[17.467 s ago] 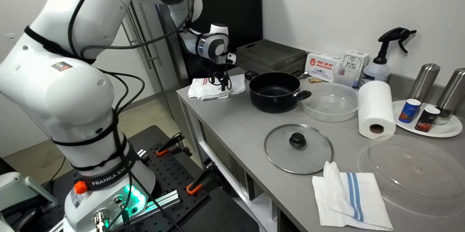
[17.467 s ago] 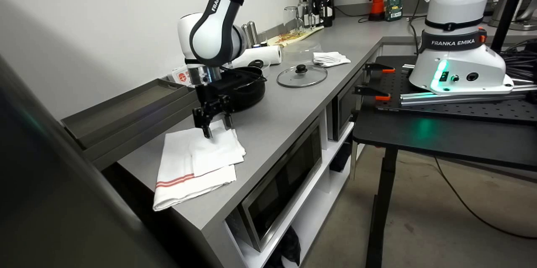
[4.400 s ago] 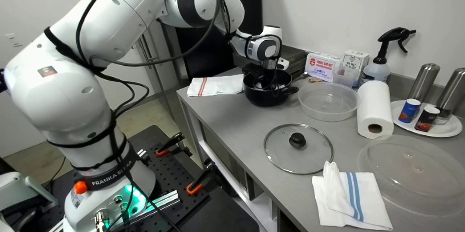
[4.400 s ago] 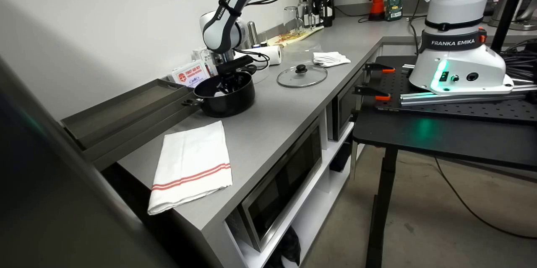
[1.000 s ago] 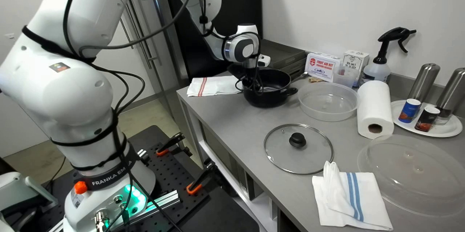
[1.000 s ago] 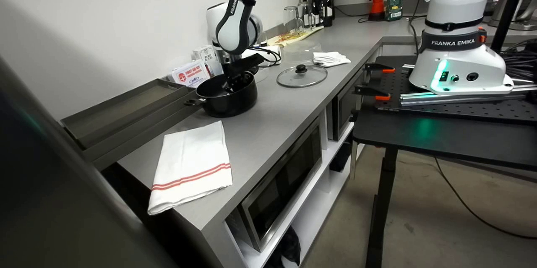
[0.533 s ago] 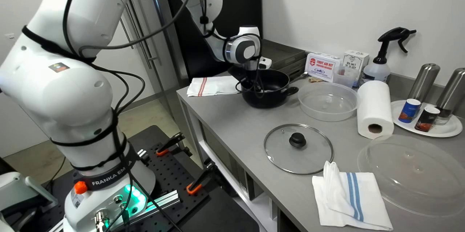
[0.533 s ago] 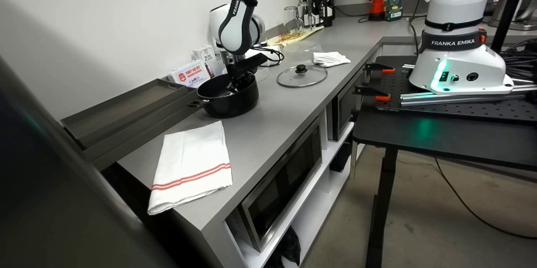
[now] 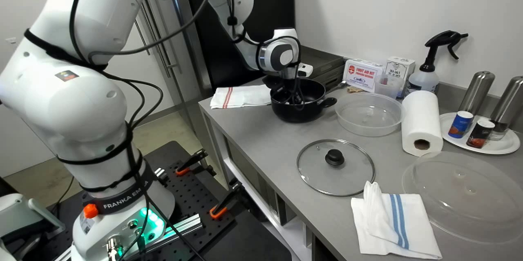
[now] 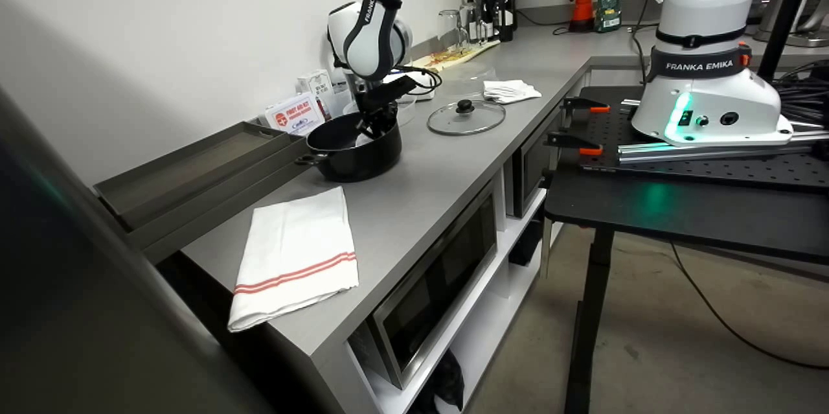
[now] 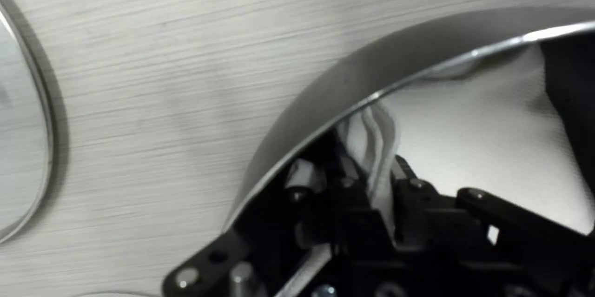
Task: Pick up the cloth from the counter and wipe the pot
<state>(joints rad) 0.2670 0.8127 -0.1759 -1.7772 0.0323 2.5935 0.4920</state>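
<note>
The black pot (image 9: 297, 110) stands on the counter in both exterior views, with its rim (image 11: 374, 96) crossing the wrist view. Inside it is the white cloth (image 11: 469, 139), partly spread and partly bunched in folds against the wall. My gripper (image 11: 374, 169) reaches down into the pot, close to the inner wall, and its fingers (image 11: 403, 167) pinch the cloth's folds. In an exterior view a bit of white shows below the gripper (image 10: 374, 127); the fingertips are hidden by the pot wall.
A folded white towel with red stripes (image 10: 295, 258) lies beside the pot. Near it are a glass lid (image 9: 336, 171), a clear tub (image 9: 369, 120), a paper roll (image 9: 421, 118), grey trays (image 10: 201, 174) and a blue-striped towel (image 9: 398, 224).
Earlier my gripper was at the white cloth on top of the striped towel; since then the cloth has gone into the pot. In the last second gripper and pot have shifted slightly.
</note>
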